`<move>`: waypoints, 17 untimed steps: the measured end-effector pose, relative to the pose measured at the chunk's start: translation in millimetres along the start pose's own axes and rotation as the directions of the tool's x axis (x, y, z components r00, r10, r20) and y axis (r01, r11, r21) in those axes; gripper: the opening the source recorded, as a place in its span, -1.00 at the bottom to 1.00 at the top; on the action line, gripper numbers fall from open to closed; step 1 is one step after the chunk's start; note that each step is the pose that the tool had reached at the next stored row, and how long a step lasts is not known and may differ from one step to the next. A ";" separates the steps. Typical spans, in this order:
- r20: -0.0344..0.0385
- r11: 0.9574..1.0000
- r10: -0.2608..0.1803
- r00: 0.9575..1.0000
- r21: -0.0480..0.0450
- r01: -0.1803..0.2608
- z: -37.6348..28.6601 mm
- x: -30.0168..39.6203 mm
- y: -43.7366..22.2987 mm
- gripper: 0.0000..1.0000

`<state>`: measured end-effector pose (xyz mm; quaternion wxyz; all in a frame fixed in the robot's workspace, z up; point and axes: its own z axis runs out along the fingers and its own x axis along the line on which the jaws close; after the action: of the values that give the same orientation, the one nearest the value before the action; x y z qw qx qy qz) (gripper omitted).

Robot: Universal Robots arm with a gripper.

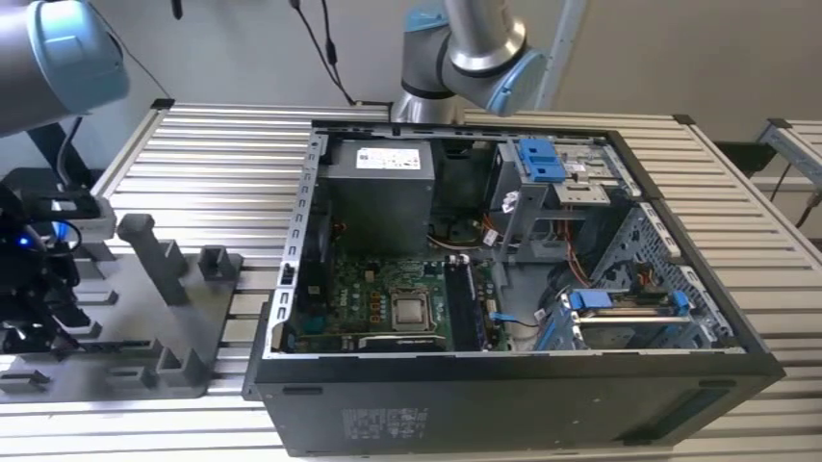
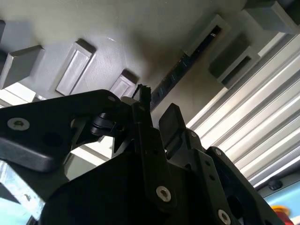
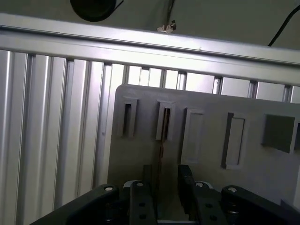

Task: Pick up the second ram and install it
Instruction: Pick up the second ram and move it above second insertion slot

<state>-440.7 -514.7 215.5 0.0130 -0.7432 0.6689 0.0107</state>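
The end effector (image 3: 165,177) hangs low over a grey tray (image 3: 136,154), its two fingers parted, gripping nothing. The ram (image 3: 162,133) stands on edge in a tray slot, its thin board running between those open fingers. The tray lies on a slatted worktop (image 3: 56,117). Beyond stands an open computer case (image 1: 514,385).

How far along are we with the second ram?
Done: the hand is at the grey holder tray, fingers open either side of the second ram. In hand: nothing gripped yet; the stick stands edge-up in its slot. Left: lifting it and seating it in the open computer case.
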 end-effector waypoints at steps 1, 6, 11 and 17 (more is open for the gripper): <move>0.000 1.000 -0.003 1.000 0.006 0.003 0.6 0.0 0.1 -0.27; -0.005 1.000 -0.009 1.000 0.010 0.010 5.1 -0.1 3.1 -0.27; -0.012 1.000 -0.011 1.000 0.009 0.011 8.9 -0.4 6.0 -0.27; -0.014 1.000 -0.012 1.000 0.009 0.012 13.5 -0.3 6.2 -0.27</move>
<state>-446.9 -514.6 202.0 0.0117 -0.7472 0.6645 0.0025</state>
